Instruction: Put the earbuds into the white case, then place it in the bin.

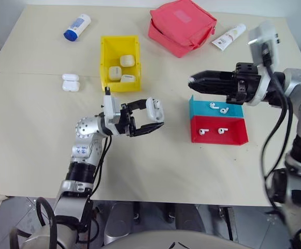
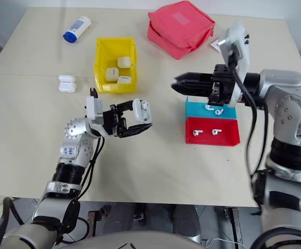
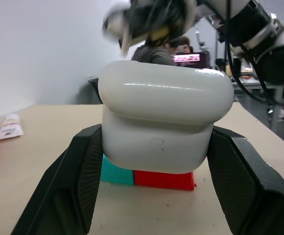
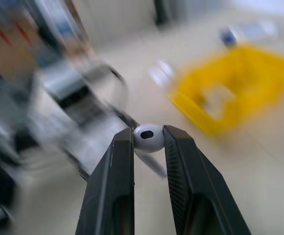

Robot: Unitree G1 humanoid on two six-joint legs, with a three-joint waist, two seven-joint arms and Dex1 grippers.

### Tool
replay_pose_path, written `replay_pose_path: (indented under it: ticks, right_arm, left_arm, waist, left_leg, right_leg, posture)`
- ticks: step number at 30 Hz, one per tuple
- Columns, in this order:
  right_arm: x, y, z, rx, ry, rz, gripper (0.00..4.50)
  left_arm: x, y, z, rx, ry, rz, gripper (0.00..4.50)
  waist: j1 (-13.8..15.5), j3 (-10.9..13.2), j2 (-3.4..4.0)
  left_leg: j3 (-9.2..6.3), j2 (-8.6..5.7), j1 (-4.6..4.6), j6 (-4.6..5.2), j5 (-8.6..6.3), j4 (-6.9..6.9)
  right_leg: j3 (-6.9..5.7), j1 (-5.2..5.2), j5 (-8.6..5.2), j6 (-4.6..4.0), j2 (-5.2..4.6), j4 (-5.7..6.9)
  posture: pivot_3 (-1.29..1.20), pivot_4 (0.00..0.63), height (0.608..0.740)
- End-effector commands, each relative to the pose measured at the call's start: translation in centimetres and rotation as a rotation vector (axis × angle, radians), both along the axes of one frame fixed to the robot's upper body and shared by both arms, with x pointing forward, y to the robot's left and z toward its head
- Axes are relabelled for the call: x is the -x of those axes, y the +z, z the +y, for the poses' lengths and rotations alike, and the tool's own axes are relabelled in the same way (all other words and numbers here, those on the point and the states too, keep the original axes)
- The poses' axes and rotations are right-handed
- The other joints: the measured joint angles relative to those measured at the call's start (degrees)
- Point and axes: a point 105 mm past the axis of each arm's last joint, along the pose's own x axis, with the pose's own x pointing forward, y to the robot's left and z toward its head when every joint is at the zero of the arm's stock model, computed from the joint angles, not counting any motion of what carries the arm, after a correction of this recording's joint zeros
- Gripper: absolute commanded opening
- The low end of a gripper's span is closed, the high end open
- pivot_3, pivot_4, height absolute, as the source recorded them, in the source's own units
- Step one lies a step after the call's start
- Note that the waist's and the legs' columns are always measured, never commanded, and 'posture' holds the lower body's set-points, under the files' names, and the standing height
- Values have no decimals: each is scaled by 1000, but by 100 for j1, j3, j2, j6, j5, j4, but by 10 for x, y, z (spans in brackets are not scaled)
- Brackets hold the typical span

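Note:
My left gripper [image 1: 151, 117] hovers above the table's middle, shut on a white case [image 3: 163, 122] whose lid is open. To its right, my right gripper [image 1: 194, 81] points level toward the left arm and pinches one white earbud [image 4: 149, 138] between its fingertips. It hangs above the blue tray [image 1: 197, 106]. More earbuds [image 1: 216, 108] lie in that tray, and two [image 1: 213, 131] lie in the red tray [image 1: 238, 136]. The yellow bin [image 1: 104, 67] stands behind the left gripper with three white cases inside.
One more white case lies on the table left of the bin. A white bottle with a blue cap [image 1: 76, 27] is at the back left, a red pouch [image 1: 181, 26] at the back centre, and a white tube [image 1: 229, 36] beside it.

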Motion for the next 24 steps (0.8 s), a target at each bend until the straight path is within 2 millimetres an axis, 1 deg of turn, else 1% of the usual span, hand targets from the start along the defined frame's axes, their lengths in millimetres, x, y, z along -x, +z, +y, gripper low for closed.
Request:
replay_pose_path:
  ticks: [1,4,7,9,13,22,24]
  right_arm:
    - [16,-2,8,-49,12,30,492]
    - [25,-6,19,-105,35,45,492]
    - [31,-14,27,-137,32,50,492]
    - [30,-18,29,-155,17,55,492]
    - [32,-20,37,-202,19,48,492]
    - [29,-32,46,-194,21,52,492]
    - [30,-38,47,-173,23,60,492]
  left_arm:
    - [-2,9,2,2,-35,-22,2820]
    - [-5,13,1,-8,-55,-32,2820]
    - [-7,17,-1,-9,-72,-41,2820]
    - [-6,19,-4,-7,-84,-44,2820]
    - [0,22,-8,-8,-122,-48,2820]
    - [12,26,-13,-7,-153,-45,2820]
    - [13,28,-12,-1,-152,-45,2820]
  waist:
    - [3,0,0]
    - [7,0,0]
    - [5,0,0]
    - [3,0,0]
    - [-9,0,0]
    - [-10,0,0]
    - [5,0,0]
  left_leg:
    - [0,-2,0,0,0,0]
    - [-1,-6,-1,1,0,-1]
    - [-2,-7,-1,1,0,-2]
    - [-3,-9,-1,1,0,-2]
    - [5,-7,1,1,1,-5]
    - [10,-5,3,0,1,-7]
    - [9,-6,3,1,2,-6]
  right_leg:
    - [2,0,0,0,-1,0]
    - [2,-1,0,0,-1,0]
    - [2,-2,0,0,0,1]
    - [3,-1,0,0,0,1]
    - [8,-6,0,0,4,1]
    - [17,-7,0,0,7,1]
    - [16,-7,0,0,6,1]
  posture:
    - [0,150,740]
    - [0,150,740]
    - [0,150,740]
    - [0,150,740]
    - [0,150,740]
    - [0,150,740]
    - [0,150,740]
